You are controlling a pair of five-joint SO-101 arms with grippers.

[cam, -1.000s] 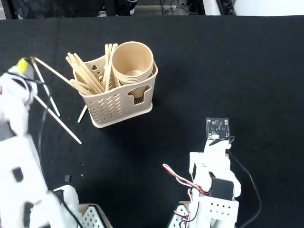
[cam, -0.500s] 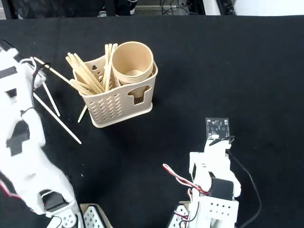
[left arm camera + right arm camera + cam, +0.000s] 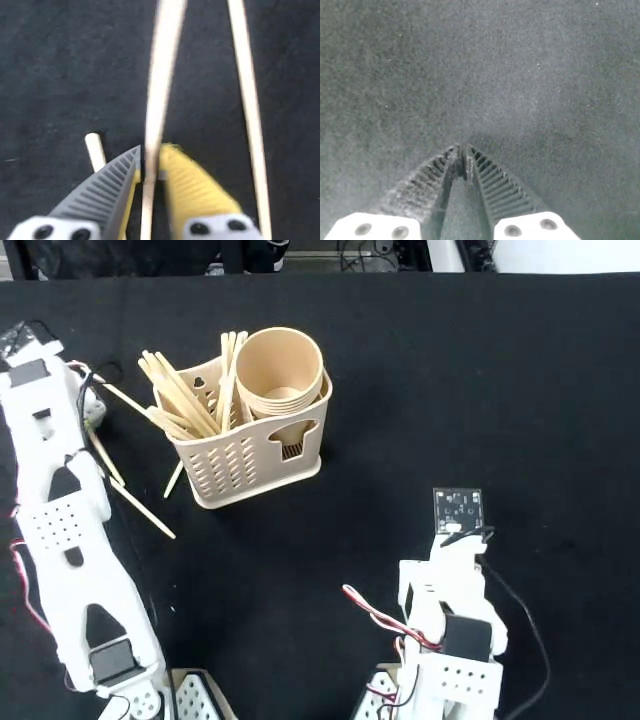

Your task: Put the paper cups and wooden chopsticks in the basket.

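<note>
Left gripper [image 3: 150, 167] clamped on one wooden chopstick [image 3: 162, 65], low over the black bench [image 3: 480, 380].

Its jaws are pressed tight on the stick, with a second chopstick [image 3: 245, 100] lying just beside it. In the high view, four sticks sit outside the basket [image 3: 250, 460], counting the held one; one short stick [image 3: 173, 480] rests against the basket's foot. Inside stand a nested stack of paper cups [image 3: 283, 365] and bundled chopsticks [image 3: 180, 395]; neither number can be told. The right gripper [image 3: 465, 160] is well apart, jaws together on nothing.

Stacked paper cups [image 3: 283, 370] stand upright in the basket [image 3: 250, 458] beside leaning wooden chopsticks [image 3: 180, 395]; loose chopsticks [image 3: 148, 518] lie on the bench [image 3: 470, 380] at its left.
</note>
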